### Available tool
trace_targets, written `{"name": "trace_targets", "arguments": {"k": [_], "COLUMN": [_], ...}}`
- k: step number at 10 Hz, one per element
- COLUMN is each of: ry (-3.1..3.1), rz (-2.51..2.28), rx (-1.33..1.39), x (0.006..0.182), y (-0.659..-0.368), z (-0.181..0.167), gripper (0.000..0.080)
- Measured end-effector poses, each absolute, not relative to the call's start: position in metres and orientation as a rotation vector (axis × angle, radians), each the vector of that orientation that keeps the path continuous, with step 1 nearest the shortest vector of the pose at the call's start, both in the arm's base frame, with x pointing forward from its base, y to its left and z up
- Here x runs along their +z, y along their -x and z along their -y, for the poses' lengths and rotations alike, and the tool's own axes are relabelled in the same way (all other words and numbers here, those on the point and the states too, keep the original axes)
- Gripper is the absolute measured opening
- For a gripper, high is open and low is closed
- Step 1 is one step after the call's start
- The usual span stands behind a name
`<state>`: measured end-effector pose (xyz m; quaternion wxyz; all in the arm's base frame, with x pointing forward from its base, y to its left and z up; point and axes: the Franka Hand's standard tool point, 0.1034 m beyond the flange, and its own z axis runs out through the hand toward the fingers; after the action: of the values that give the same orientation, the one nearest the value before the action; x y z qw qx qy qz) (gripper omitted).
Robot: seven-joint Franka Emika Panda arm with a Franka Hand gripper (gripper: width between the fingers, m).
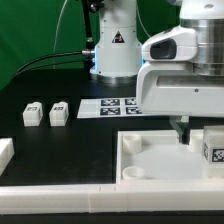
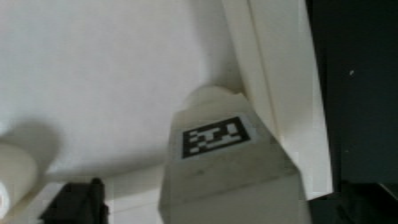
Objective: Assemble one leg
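Observation:
One leg (image 1: pixel 212 146), a small white block with a square tag, stands upright in the white tray (image 1: pixel 150 165) at its corner on the exterior view's right. My gripper (image 1: pixel 190 130) hangs over it. In the wrist view the leg (image 2: pixel 228 150) lies between the two dark fingers (image 2: pixel 71 203), next to the tray's rim (image 2: pixel 276 80). Neither finger lies against the leg. A light strip shows between the leg and one finger, so the jaws look open around it. Two more legs (image 1: pixel 33 113) (image 1: pixel 58 113) lie on the black table at the exterior view's left.
The marker board (image 1: pixel 108 105) lies behind the tray, near the robot base (image 1: pixel 113 50). A white block (image 1: pixel 5 152) sits at the left edge. A long white rail (image 1: pixel 100 203) runs along the front.

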<state>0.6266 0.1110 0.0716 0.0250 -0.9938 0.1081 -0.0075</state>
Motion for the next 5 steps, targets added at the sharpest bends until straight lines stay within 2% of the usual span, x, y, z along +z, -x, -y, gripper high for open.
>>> {"name": "trace_targets", "arguments": {"k": [2, 4, 5], "ry": [3.093, 3.091, 3.091], "rz": [-0.074, -0.109, -0.109], "rx": [-0.033, -0.031, -0.031], "x": [0.0706, 0.0705, 0.0704], "y": [-0.6267, -0.6266, -0.6266], "z": [-0.1063, -0.1064, -0.1063], "gripper": [0.0649, 0.0649, 0.0527]}}
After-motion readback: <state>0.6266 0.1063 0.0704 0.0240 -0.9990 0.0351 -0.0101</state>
